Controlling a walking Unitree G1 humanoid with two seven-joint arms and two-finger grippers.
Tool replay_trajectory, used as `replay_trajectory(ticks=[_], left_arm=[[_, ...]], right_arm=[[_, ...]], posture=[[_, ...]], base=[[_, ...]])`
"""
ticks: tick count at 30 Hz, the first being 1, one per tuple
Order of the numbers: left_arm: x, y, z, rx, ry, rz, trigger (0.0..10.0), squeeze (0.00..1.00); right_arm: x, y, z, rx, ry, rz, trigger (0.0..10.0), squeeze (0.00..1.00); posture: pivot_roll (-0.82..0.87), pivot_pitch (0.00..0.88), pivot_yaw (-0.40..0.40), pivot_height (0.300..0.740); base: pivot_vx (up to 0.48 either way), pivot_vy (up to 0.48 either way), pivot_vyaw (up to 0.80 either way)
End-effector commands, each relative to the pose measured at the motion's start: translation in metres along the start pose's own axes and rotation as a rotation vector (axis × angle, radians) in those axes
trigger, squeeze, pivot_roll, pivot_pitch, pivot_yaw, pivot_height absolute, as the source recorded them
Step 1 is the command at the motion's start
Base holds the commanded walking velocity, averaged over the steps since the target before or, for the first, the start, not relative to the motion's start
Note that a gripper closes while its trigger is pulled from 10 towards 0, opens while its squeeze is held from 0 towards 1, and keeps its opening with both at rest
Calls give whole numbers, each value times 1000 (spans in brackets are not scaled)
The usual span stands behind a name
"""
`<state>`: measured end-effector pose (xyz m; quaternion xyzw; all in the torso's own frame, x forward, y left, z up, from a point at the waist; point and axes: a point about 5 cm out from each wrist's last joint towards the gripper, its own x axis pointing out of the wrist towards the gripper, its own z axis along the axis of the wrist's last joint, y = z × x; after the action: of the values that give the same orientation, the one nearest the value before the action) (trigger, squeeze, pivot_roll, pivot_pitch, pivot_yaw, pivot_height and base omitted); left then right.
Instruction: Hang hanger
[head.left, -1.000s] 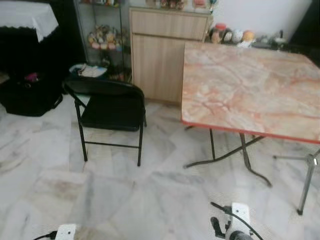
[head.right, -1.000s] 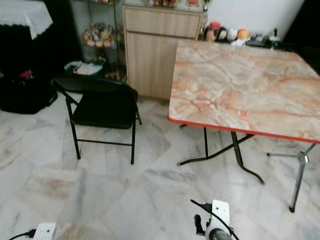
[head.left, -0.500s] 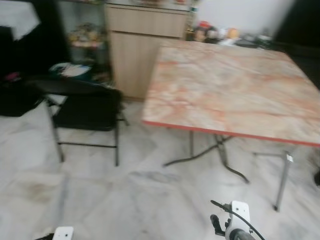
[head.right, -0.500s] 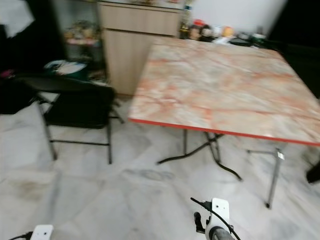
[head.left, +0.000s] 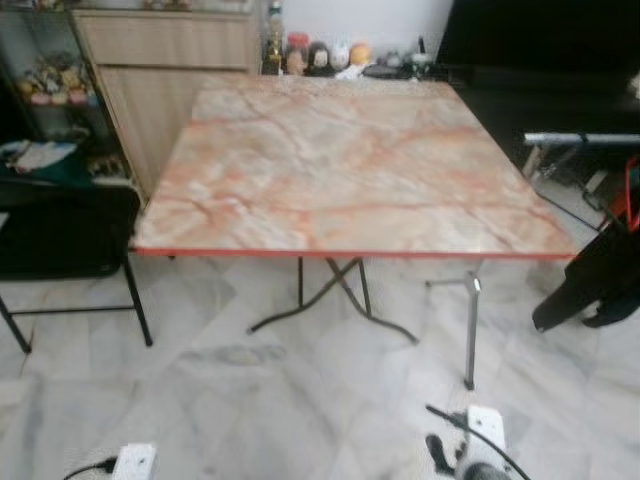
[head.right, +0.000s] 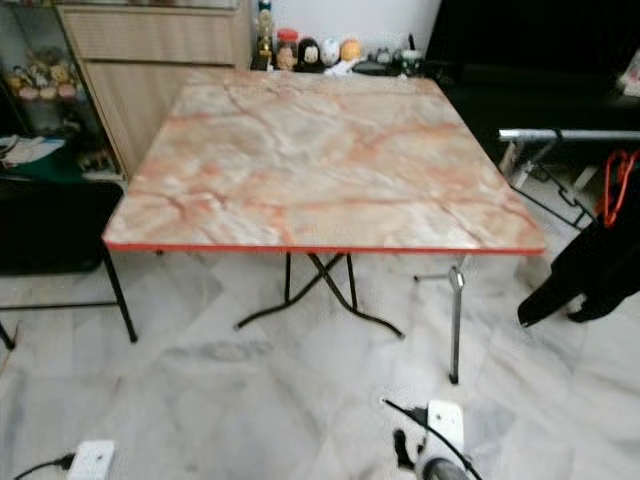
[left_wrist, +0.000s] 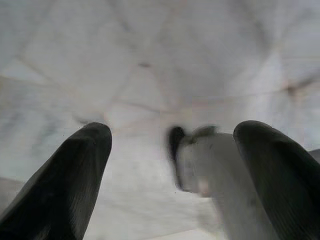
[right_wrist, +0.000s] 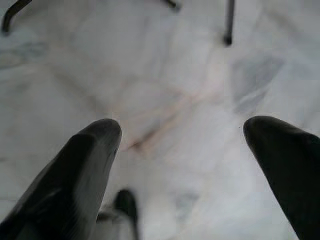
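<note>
Left end effector (left_wrist: 170, 150) and right end effector (right_wrist: 182, 150) hang released above the marble floor (head.left: 300, 400); tabletop (head.left: 340, 160) at 12 o'clock.

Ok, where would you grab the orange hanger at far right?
Probably take the orange hanger by its exposed loop above the black garment, coming from the table side: the garment covers it lower down, and the rack bar sits just above.

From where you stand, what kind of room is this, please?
Probably a dining or living area of a home: a marble-patterned folding table on a pale marble-tile floor, a wooden cabinet against the wall, and a black folding chair beside the table.
</note>
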<state>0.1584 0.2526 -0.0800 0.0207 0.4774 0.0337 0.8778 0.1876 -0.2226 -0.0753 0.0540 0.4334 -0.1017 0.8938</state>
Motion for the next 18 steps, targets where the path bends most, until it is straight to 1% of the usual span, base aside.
replay_trajectory(ticks=[1, 18], left_arm=[[-2, 6, -6, 21, 24, 14, 10000, 0], [-3, 11, -3, 33, 21, 20, 10000, 0]], right_arm=[[1, 7, 1, 13, -7, 10, 10000, 0], [2, 13, 4, 38, -17, 14, 10000, 0]], posture=[[-60, 0, -65, 740], [-60, 0, -36, 740]], base=[[0, -461, 0], [0, -459, 0]])
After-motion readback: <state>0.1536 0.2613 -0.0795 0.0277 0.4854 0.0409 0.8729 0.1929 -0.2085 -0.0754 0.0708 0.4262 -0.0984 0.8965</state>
